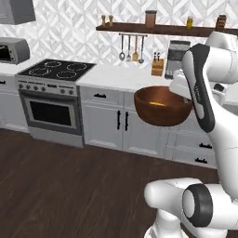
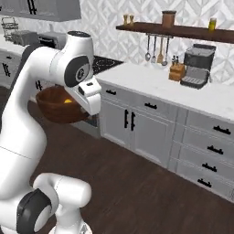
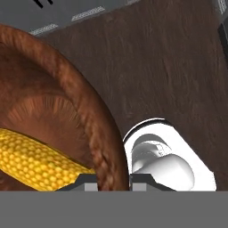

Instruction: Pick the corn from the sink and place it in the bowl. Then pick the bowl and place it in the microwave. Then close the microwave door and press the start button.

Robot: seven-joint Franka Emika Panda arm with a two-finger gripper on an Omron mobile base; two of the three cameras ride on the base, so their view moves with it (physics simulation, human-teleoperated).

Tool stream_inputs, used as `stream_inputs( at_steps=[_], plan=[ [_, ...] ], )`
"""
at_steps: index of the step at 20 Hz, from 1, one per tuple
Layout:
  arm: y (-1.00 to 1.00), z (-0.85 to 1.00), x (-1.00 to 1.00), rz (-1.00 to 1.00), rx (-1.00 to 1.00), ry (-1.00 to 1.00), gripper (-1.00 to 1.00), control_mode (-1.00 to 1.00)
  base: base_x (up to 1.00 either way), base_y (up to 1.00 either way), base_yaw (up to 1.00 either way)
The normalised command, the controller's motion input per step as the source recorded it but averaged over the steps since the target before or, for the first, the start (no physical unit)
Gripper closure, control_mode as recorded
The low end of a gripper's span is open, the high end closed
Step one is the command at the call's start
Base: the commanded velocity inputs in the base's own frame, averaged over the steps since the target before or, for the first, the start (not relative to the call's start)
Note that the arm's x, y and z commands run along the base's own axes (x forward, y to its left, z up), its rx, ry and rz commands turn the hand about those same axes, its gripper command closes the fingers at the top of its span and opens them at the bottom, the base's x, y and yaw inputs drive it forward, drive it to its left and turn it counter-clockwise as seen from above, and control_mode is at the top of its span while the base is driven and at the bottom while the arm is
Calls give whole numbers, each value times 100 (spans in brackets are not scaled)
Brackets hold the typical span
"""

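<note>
One reddish-brown bowl (image 1: 162, 106) held aloft, clear of the desk (image 1: 116, 74), in front of the grey lower cabinets (image 1: 111, 123) and above the dark wooden floor (image 1: 69, 186). In the left base view, sits at about 3 o'clock from the stove (image 1: 56, 69), with the white arm crossing its right edge. In the right base view, same bowl (image 2: 57, 105) at about 9 o'clock, partly hidden behind the arm's wrist.

One cob of corn (image 3: 38, 160) lying inside the bowl (image 3: 84, 111), seen large at 7 o'clock in the hand view; also glimpsed as a yellow patch (image 1: 158, 103) in the bowl's hollow from the left base and as a small yellow spot (image 2: 67, 101) from the right base.

End effector (image 3: 113, 180) narrowed onto the bowl's thick rim, one dark fingertip (image 3: 84, 181) inside the wall, the other outside it, rim pinched between them at 6 o'clock of the hand view. Jaws only slightly apart, by the thickness of that rim.

Farther back on the desk, at about 1 o'clock from the bowl in the left base view: knife block (image 1: 157, 67) and coffee machine (image 1: 176, 56), just beside each other. Above them, wall shelf (image 1: 158, 29) with jars, and hanging utensils (image 1: 131, 49) below it. Small silver oven (image 1: 14, 50) at 9 o'clock, left of the stove.
</note>
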Motion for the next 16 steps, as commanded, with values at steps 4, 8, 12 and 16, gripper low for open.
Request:
stream_inputs(
  at_steps=[4,8,12,16],
  plan=[
    [0,0,0,0,0,0,100,100,0,37,92],
    [0,0,0,0,0,0,100,100,5,38,85],
    [0,0,0,0,0,0,100,100,47,30,66],
    [0,0,0,0,0,0,100,100,94,23,47]
  ],
)
